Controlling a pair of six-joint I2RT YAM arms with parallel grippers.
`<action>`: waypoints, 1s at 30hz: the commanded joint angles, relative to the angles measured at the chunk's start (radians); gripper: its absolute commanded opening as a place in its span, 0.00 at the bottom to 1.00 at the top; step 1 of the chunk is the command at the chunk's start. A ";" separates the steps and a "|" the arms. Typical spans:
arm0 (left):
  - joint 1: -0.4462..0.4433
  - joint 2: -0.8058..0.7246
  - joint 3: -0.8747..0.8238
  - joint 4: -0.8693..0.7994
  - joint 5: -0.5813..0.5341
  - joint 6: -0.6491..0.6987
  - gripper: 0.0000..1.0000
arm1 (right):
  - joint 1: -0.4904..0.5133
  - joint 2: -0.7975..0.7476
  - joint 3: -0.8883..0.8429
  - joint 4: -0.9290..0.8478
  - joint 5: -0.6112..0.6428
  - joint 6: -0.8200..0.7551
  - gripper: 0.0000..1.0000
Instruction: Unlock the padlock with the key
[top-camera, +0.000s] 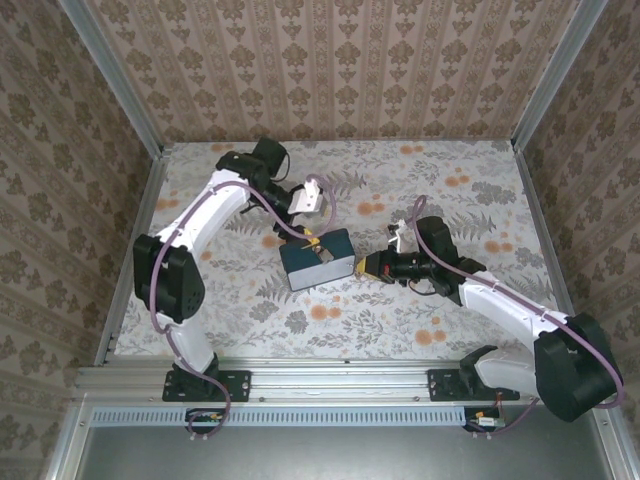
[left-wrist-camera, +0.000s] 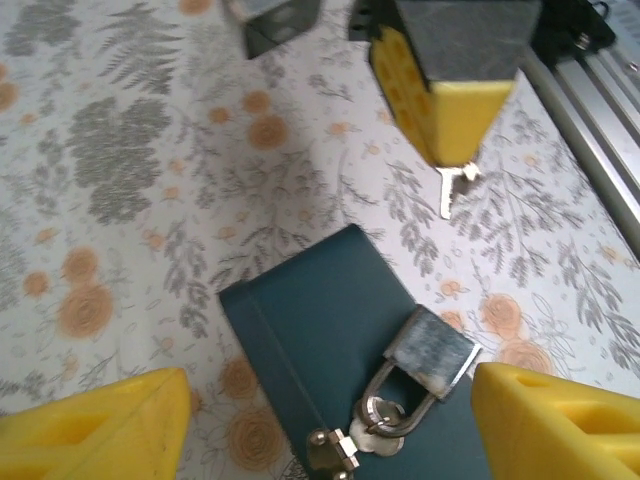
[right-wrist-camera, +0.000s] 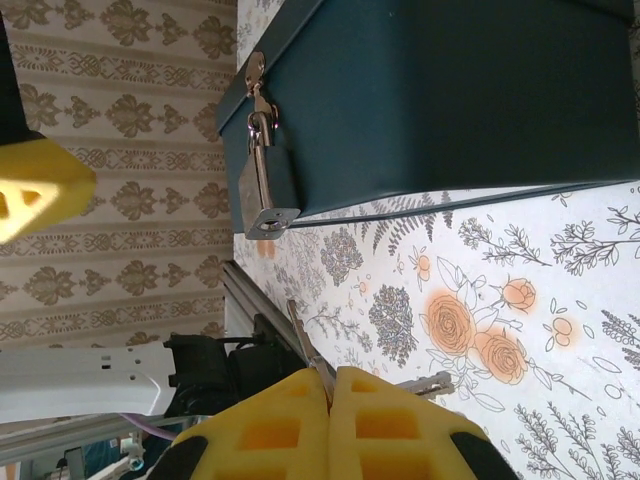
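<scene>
**A:** Left end effector (top-camera: 312, 240): jaws spread wide, nothing gripped. In its wrist view the two yellow fingers (left-wrist-camera: 100, 425) sit at the lower corners of the frame. The blue box (left-wrist-camera: 320, 320) lies under the gap between them.

**B:** Arm pose?

**A:** The left arm rises from its base and reaches toward the far wall. It then doubles back toward the near side, with the wrist pitched down over the box. From above I cannot tell whether the fingertips touch the box or hang just over it.

**B:** And the right side?

**A:** Right end effector (top-camera: 372, 265): clamped on the key (left-wrist-camera: 449, 192). The pads are pressed flat together. The thin blade sticks out past the tips and points toward the box.

**B:** Pose there?

**A:** The right arm lies low. Its elbow is out at the near right of the counter (top-camera: 450, 320). The forearm runs left and slightly away, and the wrist is about level with the box.

**B:** Key against lock?

**A:** The key is just beside the box, on its right side, and apart from the padlock (left-wrist-camera: 430, 350). The padlock's shackle is threaded through the hasp (left-wrist-camera: 330, 448) at the box's edge. Its silver body lies against the blue face. The right wrist view shows the padlock's bottom end turned toward the right end effector.

**B:** The two end effectors?

**A:** They are close together but not touching. The left one is above the box and the right one is beside it.
</scene>
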 joint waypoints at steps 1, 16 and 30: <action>-0.029 0.013 -0.021 -0.069 -0.025 0.141 0.73 | -0.006 0.009 0.032 -0.031 -0.036 -0.017 0.00; -0.060 0.061 -0.099 0.006 -0.036 0.182 0.69 | -0.006 0.010 -0.001 0.076 -0.009 0.069 0.00; -0.079 0.099 -0.091 -0.026 -0.081 0.172 0.64 | -0.007 0.048 -0.012 0.100 -0.017 0.038 0.00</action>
